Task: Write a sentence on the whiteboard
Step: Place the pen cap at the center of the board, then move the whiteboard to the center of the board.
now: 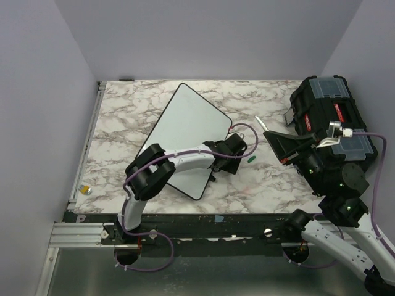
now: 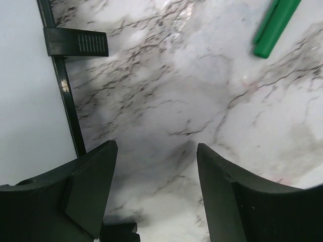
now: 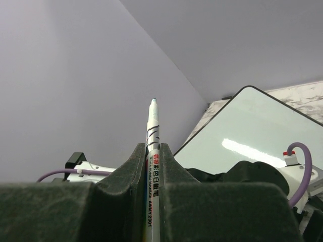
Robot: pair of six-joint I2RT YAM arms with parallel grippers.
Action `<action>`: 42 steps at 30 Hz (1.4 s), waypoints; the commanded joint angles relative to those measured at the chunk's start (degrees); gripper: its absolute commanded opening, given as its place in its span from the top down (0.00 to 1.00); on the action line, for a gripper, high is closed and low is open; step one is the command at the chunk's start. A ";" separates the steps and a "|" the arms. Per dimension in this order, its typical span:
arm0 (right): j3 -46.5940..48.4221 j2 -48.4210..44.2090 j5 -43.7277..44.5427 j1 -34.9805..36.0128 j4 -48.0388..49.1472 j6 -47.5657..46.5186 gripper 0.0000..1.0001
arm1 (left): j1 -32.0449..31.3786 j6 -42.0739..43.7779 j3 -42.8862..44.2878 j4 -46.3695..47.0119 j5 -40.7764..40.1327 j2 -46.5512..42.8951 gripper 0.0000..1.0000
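Note:
The whiteboard [image 1: 188,132] lies flat and tilted on the marble table, and its surface shows no writing; the sentence is not visible. My left gripper [image 1: 238,148] is open and empty over bare marble just past the board's right edge [image 2: 60,85], its fingers [image 2: 96,186] spread apart. A green marker cap [image 1: 251,158] lies on the table to its right and also shows in the left wrist view [image 2: 275,25]. My right gripper [image 1: 274,139] is shut on a white marker [image 3: 153,136], whose bare tip [image 1: 258,118] is in the air to the right of the board [image 3: 252,136].
A black toolbox [image 1: 333,120] with clear lid compartments stands at the back right, close behind my right arm. A small yellowish object [image 1: 86,190] lies at the table's left edge. Purple walls enclose the table on three sides.

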 commanded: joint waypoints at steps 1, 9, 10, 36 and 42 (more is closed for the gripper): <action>0.28 0.44 0.80 0.27 -0.89 0.31 0.99 | 3.71 6.07 -6.73 -2.03 -1.83 -2.01 0.33; -0.09 0.79 0.52 0.22 -0.77 0.67 0.99 | 5.43 11.01 -12.85 0.36 -1.46 -5.70 0.32; -0.24 0.79 0.48 0.26 -0.72 0.77 0.99 | 5.54 11.53 -13.38 0.54 -1.41 -6.08 0.32; 1.30 2.88 0.43 0.27 -0.61 -1.26 0.99 | 8.61 16.25 -12.97 -2.91 10.45 -28.00 0.26; 2.01 3.01 0.71 0.25 -1.23 -2.06 0.99 | 13.41 18.33 -10.39 -4.85 14.30 -34.57 0.27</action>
